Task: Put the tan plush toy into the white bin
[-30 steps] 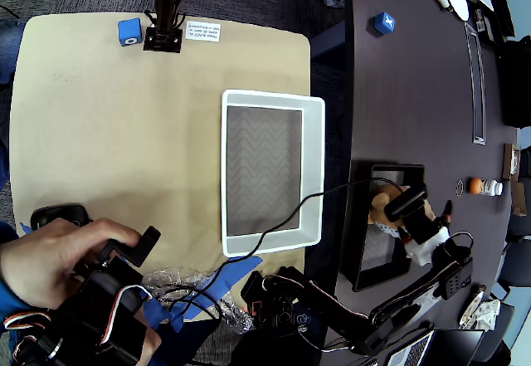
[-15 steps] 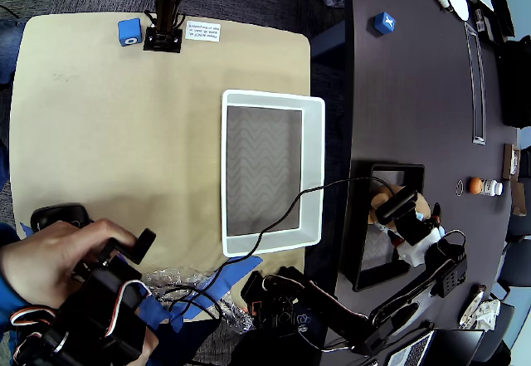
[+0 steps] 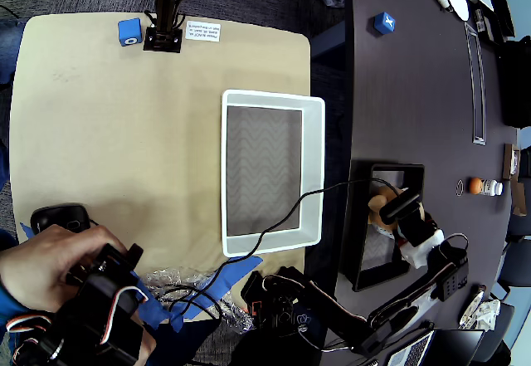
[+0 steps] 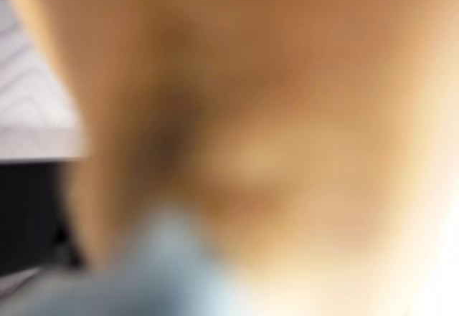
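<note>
The tan plush toy [image 3: 377, 206] lies in a black tray [image 3: 377, 260] on the dark table, right of the white bin [image 3: 313, 175]. Most of the toy is covered by my gripper [image 3: 400, 208], which sits right on top of it with a black finger across it. In the wrist view the toy [image 4: 287, 115] is a blurred tan mass pressed close to the lens, with a pale blue patch [image 4: 165, 266] at the bottom. How the jaws stand is hidden. The white bin holds nothing on its grey zigzag floor.
A black cable [image 3: 282, 217] drapes over the bin's near right corner. Blue cubes sit at the far left [image 3: 129, 31] and on the dark table [image 3: 382, 23]. A small orange object [image 3: 475, 185] lies right of the tray. The bin rests on a tan board [image 3: 124, 134].
My gripper has shifted slightly left and lower over the toy in the black tray, covering more of it. The bin and toy stay where they were.
</note>
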